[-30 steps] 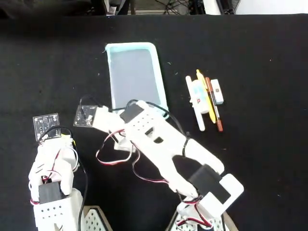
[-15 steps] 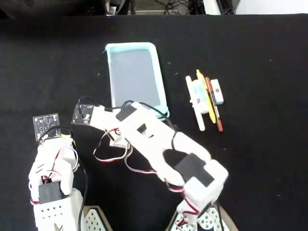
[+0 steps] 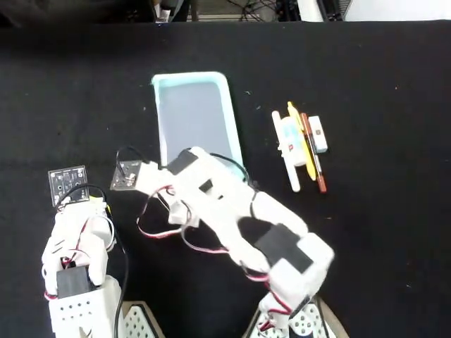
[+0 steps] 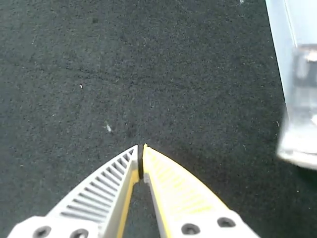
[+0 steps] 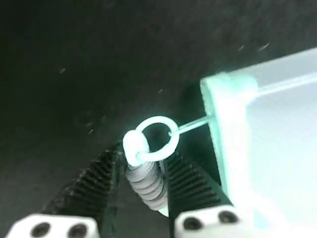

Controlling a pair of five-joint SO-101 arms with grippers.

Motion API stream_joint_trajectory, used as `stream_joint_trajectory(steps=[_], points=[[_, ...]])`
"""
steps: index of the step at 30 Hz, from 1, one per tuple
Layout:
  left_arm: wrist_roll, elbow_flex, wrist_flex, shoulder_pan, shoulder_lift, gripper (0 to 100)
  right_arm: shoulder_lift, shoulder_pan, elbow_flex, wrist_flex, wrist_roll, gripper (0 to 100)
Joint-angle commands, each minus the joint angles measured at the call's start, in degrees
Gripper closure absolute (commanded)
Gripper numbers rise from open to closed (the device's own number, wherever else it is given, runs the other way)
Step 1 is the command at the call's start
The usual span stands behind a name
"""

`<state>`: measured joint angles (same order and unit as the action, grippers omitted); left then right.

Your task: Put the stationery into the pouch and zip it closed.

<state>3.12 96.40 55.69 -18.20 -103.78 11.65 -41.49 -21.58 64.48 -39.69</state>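
**High view.** A black table (image 3: 380, 232) carries a flat translucent pouch (image 3: 194, 116) with a mint-green border, its long axis running away from the arms. The stationery (image 3: 299, 144) lies in a tight row on the table, beside the pouch but apart from it and wholly outside it. It comprises a white tube-like item, a yellow pen, a brown pencil and a small white block. The right arm (image 3: 232, 211) extends diagonally from its base at the near edge to the near end of the pouch, which it covers. The left arm (image 3: 74, 260) stands at the near left corner, well apart from both the pouch and the stationery.

**Left wrist view.** The left gripper (image 4: 141, 148) sits over bare table with its jaws pressed tip to tip and nothing between them. A pale, blurred shape (image 4: 297, 99) lies along one edge of the picture; what it is cannot be told.

**Right wrist view.** The right gripper (image 5: 143, 158) is clamped on the zipper pull (image 5: 144, 184), a white ribbed tab that ends in a bead and a ring. A thin strand runs from the ring to the green-edged corner of the pouch (image 5: 228, 99). The pouch lies just beside the fingertips, and the pull sits between the jaws.
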Motion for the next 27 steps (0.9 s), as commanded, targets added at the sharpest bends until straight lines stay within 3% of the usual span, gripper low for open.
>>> stream_joint_trajectory(steps=[1,8,13,15,20,23,27], points=[[-0.2,0.9,-0.9,-0.4,-0.2,96,-10.9,-0.8,-6.3,0.9,1.1,98.7],[-0.2,0.9,-0.9,-0.3,-0.2,96,-30.8,3.3,-25.4,-7.5,1.3,98.6],[-0.2,0.9,-1.0,0.0,-0.4,96,-39.4,10.1,-29.9,-16.4,10.3,98.6],[-0.2,0.2,-1.2,1.5,-0.4,95,-41.5,10.8,-28.0,-15.6,10.7,98.6],[0.6,-8.2,-1.1,2.0,-0.3,82,-43.3,10.7,-12.0,-3.5,10.7,98.6],[4.1,-17.4,-1.0,2.5,-0.3,88,-43.3,10.7,0.1,2.7,10.5,98.6],[1.5,-28.0,-0.4,4.4,0.5,91,-43.2,9.3,8.0,6.9,9.6,98.6]])
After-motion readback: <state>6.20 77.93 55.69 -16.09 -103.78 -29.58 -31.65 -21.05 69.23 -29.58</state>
